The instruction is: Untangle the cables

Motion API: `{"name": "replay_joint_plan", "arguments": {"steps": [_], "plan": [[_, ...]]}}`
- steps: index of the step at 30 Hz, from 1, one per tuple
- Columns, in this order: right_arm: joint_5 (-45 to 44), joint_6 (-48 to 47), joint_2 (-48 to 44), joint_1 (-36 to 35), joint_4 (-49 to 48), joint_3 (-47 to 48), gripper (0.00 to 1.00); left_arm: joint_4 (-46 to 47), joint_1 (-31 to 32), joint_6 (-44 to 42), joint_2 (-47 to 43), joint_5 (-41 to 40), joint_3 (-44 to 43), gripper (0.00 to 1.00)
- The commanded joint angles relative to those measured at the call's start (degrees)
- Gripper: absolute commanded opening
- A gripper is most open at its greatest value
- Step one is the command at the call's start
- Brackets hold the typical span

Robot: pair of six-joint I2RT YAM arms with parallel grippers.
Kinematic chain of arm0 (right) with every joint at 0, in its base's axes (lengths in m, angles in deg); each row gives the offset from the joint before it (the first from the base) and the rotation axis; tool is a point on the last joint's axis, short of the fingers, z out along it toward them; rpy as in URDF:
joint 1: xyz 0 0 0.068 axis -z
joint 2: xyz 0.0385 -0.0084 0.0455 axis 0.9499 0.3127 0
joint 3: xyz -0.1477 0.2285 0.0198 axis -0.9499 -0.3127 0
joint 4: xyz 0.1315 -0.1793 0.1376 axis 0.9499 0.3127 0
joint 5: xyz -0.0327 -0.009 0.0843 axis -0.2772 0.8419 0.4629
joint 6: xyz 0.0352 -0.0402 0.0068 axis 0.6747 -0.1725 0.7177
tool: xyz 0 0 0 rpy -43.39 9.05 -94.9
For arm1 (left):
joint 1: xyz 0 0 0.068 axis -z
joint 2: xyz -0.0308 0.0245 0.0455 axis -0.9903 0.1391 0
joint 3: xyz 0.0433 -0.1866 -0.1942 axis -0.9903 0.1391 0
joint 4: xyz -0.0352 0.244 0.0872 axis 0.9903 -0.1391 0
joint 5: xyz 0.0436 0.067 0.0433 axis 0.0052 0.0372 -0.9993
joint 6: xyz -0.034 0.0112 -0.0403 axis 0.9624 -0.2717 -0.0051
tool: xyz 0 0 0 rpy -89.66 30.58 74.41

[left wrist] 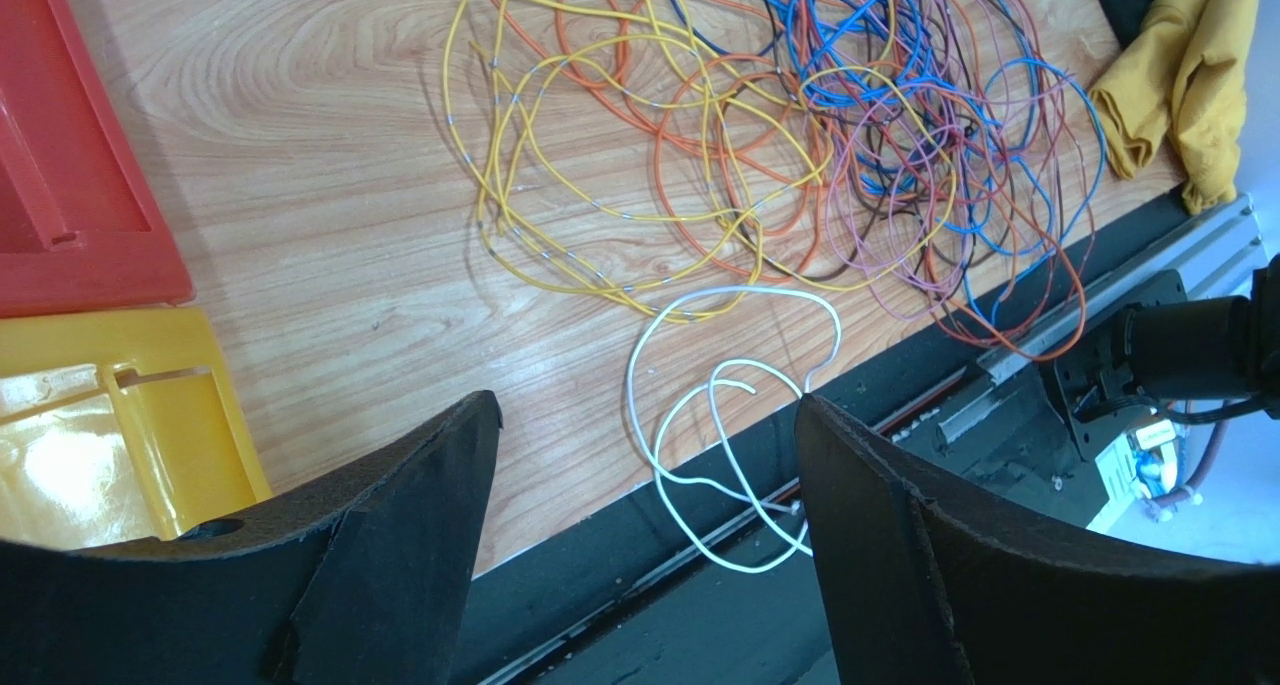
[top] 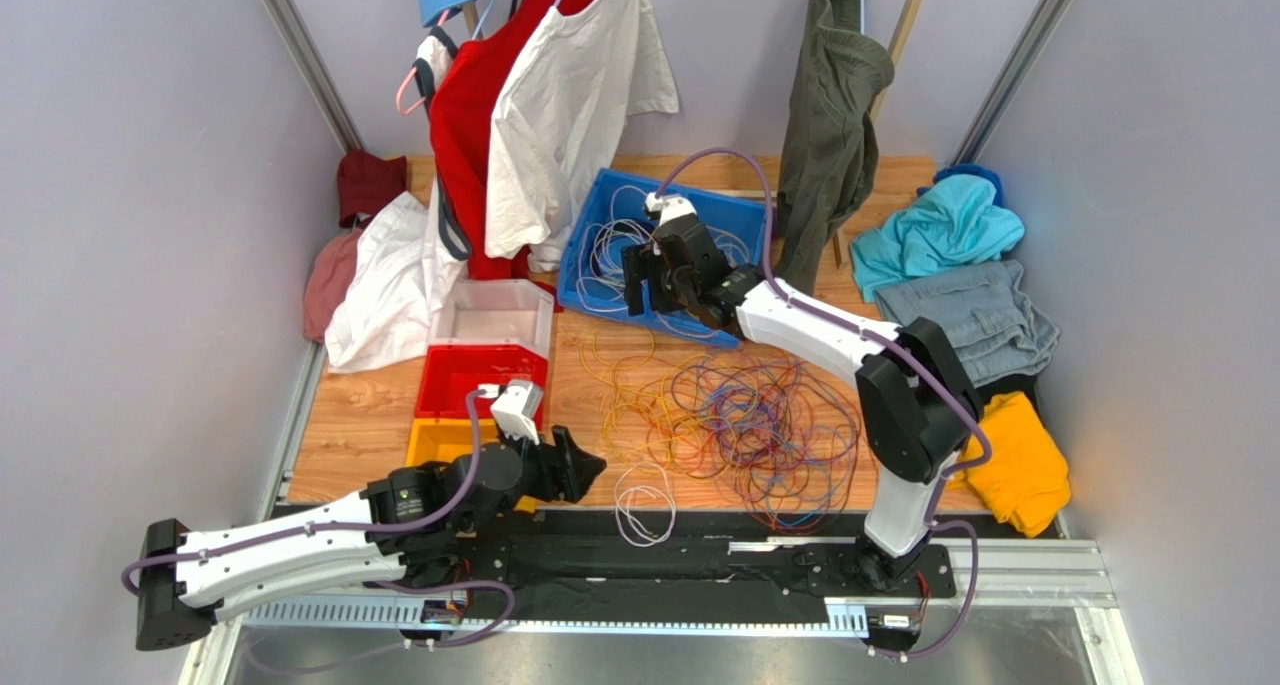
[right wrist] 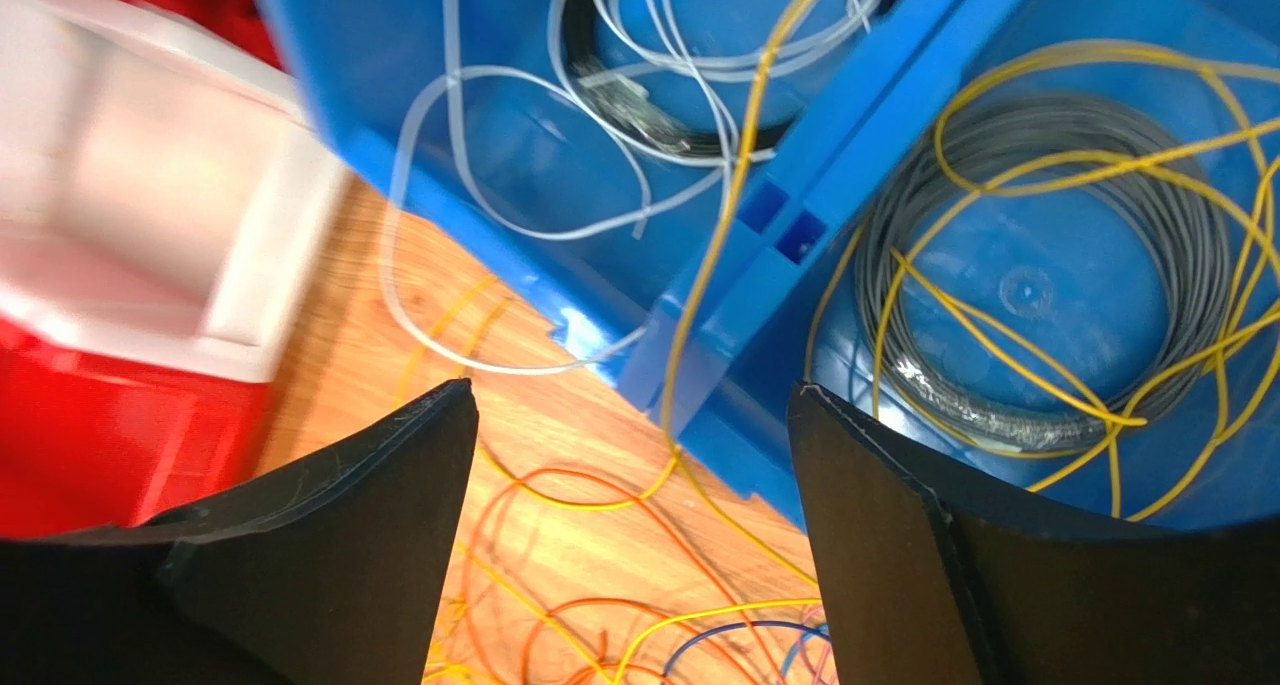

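The cables point(top: 751, 415) lie as a tangle of orange, blue, purple and yellow strands mid-table, also in the left wrist view point(left wrist: 842, 130). A separate white cable point(left wrist: 721, 400) loops over the table's front edge. My left gripper point(left wrist: 646, 403) is open, low near that edge, with the white loop just beyond its fingertips and nothing held. My right gripper point(right wrist: 631, 391) is open and empty above the near rim of the blue bin point(right wrist: 842, 175). A yellow cable point(right wrist: 1052, 340) lies in the bin's right compartment and trails over the rim onto the table. White cables point(right wrist: 601, 115) fill the left compartment.
A grey wire coil point(right wrist: 1037, 265) sits in the blue bin. White point(top: 489, 318), red point(top: 478, 382) and yellow point(left wrist: 105, 415) bins stand at the left. Clothes hang at the back and lie piled on the right, with a yellow cloth point(left wrist: 1187, 70) near the tangle.
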Motion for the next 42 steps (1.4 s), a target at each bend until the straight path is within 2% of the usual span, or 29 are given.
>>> {"name": "replay_joint_plan", "arguments": {"steps": [1, 5, 9, 18, 25, 30, 35, 42], "plan": [[-3.75, -0.77, 2.24, 0.06, -1.68, 2.35, 0.77, -0.28, -0.1, 0.96, -1.32, -0.21, -1.63, 0.81], [-4.81, -0.86, 3.65, 0.06, -1.68, 2.35, 0.68, -0.37, -0.1, 0.88, -2.46, -0.56, -0.92, 0.81], [-5.25, -0.86, 3.56, 0.06, -1.59, 2.35, 0.34, -0.28, -0.1, 0.79, -2.38, -0.91, -0.84, 0.81], [-6.66, -1.82, 1.72, 0.15, -0.19, 1.82, 0.01, -0.19, -0.1, 1.05, -2.38, -0.56, -0.75, 0.81], [-9.47, -3.58, -3.02, 0.68, 0.95, 1.2, 0.0, -0.19, -0.1, 0.96, -2.38, -0.56, -0.92, 0.81], [-9.03, -3.76, -5.58, 5.33, 3.06, 3.74, 0.0, -0.02, -0.01, 0.61, -2.29, -0.74, -1.19, 0.81], [-6.84, -4.38, -2.86, 9.99, 4.56, 7.62, 0.0, 0.51, -0.01, 0.79, -1.94, -0.74, -1.01, 0.81], [-4.73, -4.81, 3.11, 12.89, 1.4, 7.1, 0.0, 0.16, -0.1, 0.7, -1.85, -1.62, -0.75, 0.81]]}}
